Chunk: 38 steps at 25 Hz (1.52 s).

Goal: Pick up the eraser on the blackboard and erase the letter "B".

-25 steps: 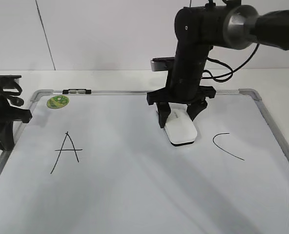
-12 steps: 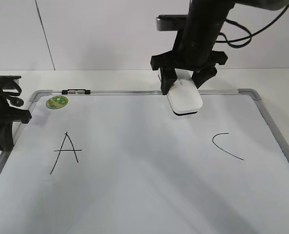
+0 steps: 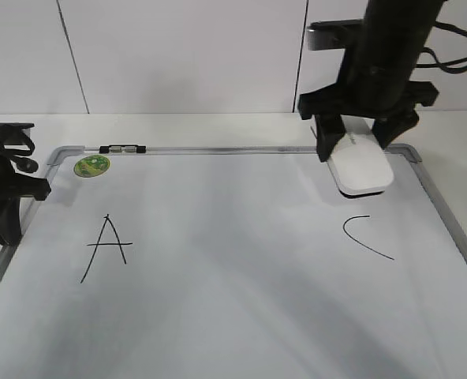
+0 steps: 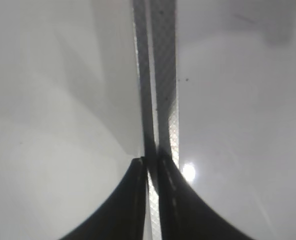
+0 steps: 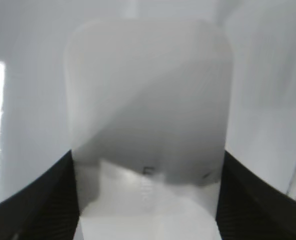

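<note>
Right claw (image 3: pixel 365 140), pinching the eraser (image 3: pixel 361 167), has moved from above the blackboard's (image 3: pixel 218 316) top middle to its top right corner, above the C (image 3: pixel 366 236). Left claw (image 4: pixel 151 165) sits pressed together at the board's left edge.

We count one blackboard (image 3: pixel 218 316), one eraser (image 3: pixel 361 167), two written letters, one green sticker (image 3: pixel 93 165) and two grippers.

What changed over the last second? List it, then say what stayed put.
The right tool, shut on the white rounded plastic eraser, lifted it off the middle of the white metal-framed board and carried it right, to above the curved black stroke. The black "A", green sticker and left tool stayed.
</note>
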Available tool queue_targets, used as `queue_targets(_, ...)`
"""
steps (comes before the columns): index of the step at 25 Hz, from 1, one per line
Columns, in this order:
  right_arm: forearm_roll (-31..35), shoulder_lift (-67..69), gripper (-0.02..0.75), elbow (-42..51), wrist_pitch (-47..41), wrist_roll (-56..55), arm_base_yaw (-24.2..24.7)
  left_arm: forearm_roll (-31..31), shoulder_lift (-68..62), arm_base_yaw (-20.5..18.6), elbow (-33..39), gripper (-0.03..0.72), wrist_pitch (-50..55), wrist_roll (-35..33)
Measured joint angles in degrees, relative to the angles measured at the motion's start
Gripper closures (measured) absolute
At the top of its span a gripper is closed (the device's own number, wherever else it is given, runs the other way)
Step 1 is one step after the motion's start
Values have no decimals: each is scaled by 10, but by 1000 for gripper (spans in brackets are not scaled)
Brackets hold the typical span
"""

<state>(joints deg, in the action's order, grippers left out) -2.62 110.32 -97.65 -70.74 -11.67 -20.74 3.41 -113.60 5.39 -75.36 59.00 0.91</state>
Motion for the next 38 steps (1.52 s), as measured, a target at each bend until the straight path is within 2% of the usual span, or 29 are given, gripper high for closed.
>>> queue_targets(3, -21, -22, 199, 41, 0, -9, 23, 0, 0, 0, 0, 652, 0, 0)
queue_targets(15, -27, -96, 199, 189, 2, -7, 99, 3, 0, 0, 0, 652, 0, 0)
queue_targets(21, -7, -97, 199, 196, 5, 16, 144, 5, 0, 0, 0, 652, 0, 0)
queue_targets(24, 44, -97, 199, 196, 12, 65, 173, 5, 0, 0, 0, 652, 0, 0)
queue_targets(29, 67, -91, 199, 197, 22, 103, 207, 6, 0, 0, 0, 652, 0, 0)
queue_targets(38, 114, -36, 199, 197, 41, 153, 218, 6, 0, 0, 0, 652, 0, 0)
